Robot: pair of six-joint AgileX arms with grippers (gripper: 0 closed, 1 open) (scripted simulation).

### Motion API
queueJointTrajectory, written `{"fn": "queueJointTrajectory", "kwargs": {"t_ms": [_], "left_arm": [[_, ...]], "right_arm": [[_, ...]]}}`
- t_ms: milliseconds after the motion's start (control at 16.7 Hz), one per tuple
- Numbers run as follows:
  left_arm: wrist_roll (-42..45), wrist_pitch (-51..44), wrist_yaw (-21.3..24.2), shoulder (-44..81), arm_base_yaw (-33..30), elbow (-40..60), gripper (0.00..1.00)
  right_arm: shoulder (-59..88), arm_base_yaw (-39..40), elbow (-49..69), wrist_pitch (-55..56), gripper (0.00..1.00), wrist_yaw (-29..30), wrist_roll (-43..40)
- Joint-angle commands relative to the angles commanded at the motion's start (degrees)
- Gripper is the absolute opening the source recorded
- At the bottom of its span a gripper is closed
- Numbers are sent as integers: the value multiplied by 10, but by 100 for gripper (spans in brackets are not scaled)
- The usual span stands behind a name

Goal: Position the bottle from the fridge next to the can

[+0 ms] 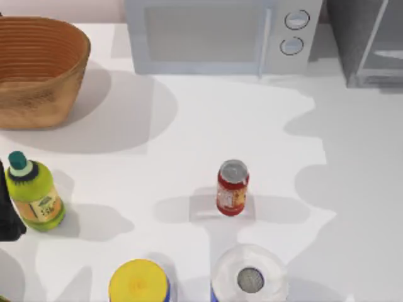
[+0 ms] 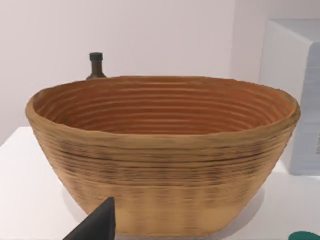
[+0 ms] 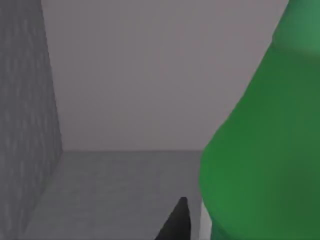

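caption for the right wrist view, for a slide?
Right wrist camera inside the grey fridge: green bottle looms close, one dark fingertip beside it.

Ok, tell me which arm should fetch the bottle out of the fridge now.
Right. The right wrist view looks into a grey compartment, with the green bottle close beside its fingertip. The left gripper sits at the table's left edge by the yellow-green bottle, facing the basket.
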Motion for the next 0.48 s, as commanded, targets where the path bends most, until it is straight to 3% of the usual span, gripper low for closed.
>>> {"fn": "queueJointTrajectory", "kwargs": {"t_ms": [240, 480], "left_arm": [[0, 0, 0, 0, 0, 0, 100], [0, 0, 0, 0, 0, 0, 100]], "right_arm": [[-80, -14, -124, 47, 0, -16, 0], [-106, -18, -154, 63, 0, -21, 0]]}}
